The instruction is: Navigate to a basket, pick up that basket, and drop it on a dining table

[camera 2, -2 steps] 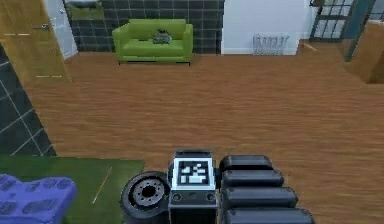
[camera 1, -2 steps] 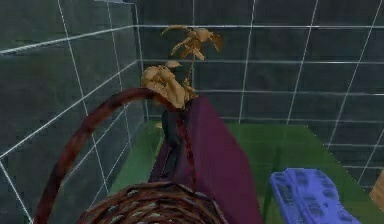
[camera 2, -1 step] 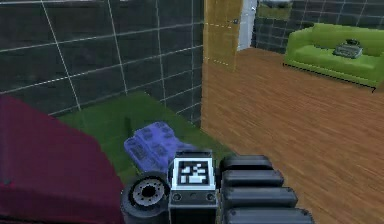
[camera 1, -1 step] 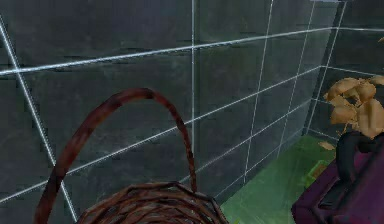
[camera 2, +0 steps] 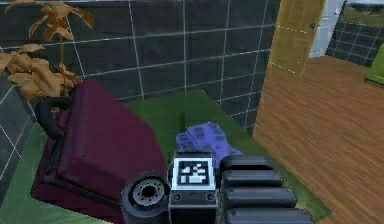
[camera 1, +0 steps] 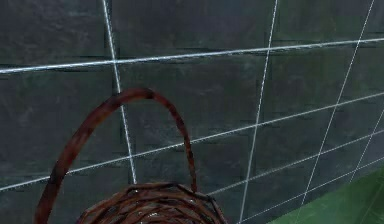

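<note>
Nearest the lens: the arm's dark ribbed bar [camera 2: 256, 192] along the arm side view's bottom edge. Left to right there you have the gripper [camera 2: 146, 199], a dark round body at bottom centre-left, then the white marker square [camera 2: 196, 172], then the bar. The end with the fingers can't be made out, so you cannot tell how the fingers stand.

Beyond it, left to right:
- a plant [camera 2: 42, 55] with orange-brown leaves, upper left
- a maroon case [camera 2: 90, 150] lying on a green rug [camera 2: 165, 110]
- a crumpled blue cloth [camera 2: 205, 138] just above the marker
- wooden floor [camera 2: 320, 120] at right, and a wooden door [camera 2: 298, 35] at upper right

The basket [camera 1: 150, 206] is brown wicker. It sits at the forward view's bottom edge, left of centre, with its arched handle [camera 1: 140, 95] upright against dark tiles [camera 1: 300, 90].

Judgement: the approach looks finished, and the basket is already picked up. The basket is held off the floor close ahead of the base, while the arm reaches to the side. Your next move likely calls for keeping the base still while the held basket moves out of the forward view. Mind the maroon case and cloth, which lie out along the arm's line.
</note>
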Tool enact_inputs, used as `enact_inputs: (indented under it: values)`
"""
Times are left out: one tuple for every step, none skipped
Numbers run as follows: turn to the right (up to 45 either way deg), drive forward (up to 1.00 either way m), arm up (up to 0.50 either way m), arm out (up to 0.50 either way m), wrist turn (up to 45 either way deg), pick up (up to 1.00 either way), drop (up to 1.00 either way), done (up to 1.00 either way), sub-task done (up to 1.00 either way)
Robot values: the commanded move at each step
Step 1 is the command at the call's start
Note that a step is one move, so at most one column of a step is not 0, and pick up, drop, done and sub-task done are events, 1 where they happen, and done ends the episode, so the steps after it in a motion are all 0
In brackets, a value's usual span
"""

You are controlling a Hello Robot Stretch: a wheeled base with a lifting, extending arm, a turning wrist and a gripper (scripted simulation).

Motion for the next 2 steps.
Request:
enact_inputs:
  values:
    - [0.0, 0.00, 0.00, 0.42, 0.0, 0.00, 0.00, 0.00, 0.00]
    - [0.0, 0.00, 0.00, 0.00, 45.0, 0.00, 0.00, 0.00, 0.00]
